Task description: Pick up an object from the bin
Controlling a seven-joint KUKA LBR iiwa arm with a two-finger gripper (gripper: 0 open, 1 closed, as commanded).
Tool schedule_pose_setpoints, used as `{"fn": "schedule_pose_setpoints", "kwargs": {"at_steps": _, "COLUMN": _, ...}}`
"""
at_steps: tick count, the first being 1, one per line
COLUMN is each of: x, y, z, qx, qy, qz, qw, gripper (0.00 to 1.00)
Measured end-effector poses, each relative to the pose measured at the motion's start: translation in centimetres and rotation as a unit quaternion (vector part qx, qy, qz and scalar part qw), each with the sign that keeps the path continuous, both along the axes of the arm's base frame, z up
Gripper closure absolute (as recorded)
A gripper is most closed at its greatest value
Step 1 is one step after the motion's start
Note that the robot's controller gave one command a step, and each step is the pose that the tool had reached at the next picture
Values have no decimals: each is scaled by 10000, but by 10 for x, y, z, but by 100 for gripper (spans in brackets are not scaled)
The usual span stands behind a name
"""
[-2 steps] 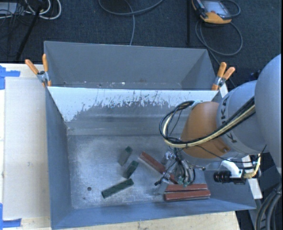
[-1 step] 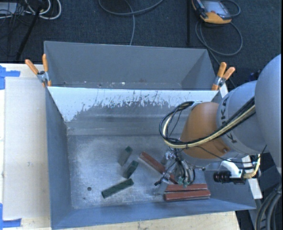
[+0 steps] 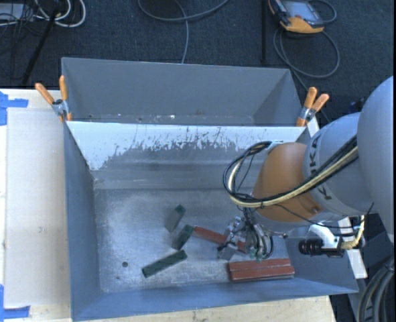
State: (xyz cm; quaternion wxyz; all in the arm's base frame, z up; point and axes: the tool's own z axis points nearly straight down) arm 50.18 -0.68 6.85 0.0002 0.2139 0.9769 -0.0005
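Gripper [image 3: 242, 243]: low in grey bin [image 3: 117, 180], right of centre, apparently at end of thin red-brown stick [image 3: 208, 234]; pincer state cannot be told; red-brown block [image 3: 260, 270] just beside.

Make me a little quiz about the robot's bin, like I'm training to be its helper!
1. How many dark green blocks lie in the bin?
2. True or false: the gripper is over the bin's left half.
3. What lies nearest the gripper? A: the thin red-brown stick. B: the longest green block. C: the bin's back wall.
Key: 1: three. 2: false, it is over the right half. 3: A.
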Motion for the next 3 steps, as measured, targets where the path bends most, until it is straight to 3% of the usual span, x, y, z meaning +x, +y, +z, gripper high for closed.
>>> {"fn": "schedule_pose_setpoints", "kwargs": {"at_steps": 1, "x": 0, "y": 0, "z": 2, "qx": 0, "qy": 8, "qz": 32, "qw": 10000, "gripper": 100}}
{"fn": "schedule_pose_setpoints", "kwargs": {"at_steps": 3, "x": 1, "y": 0, "z": 104, "qx": 7, "qy": -18, "qz": 99, "qw": 9999, "gripper": 100}}
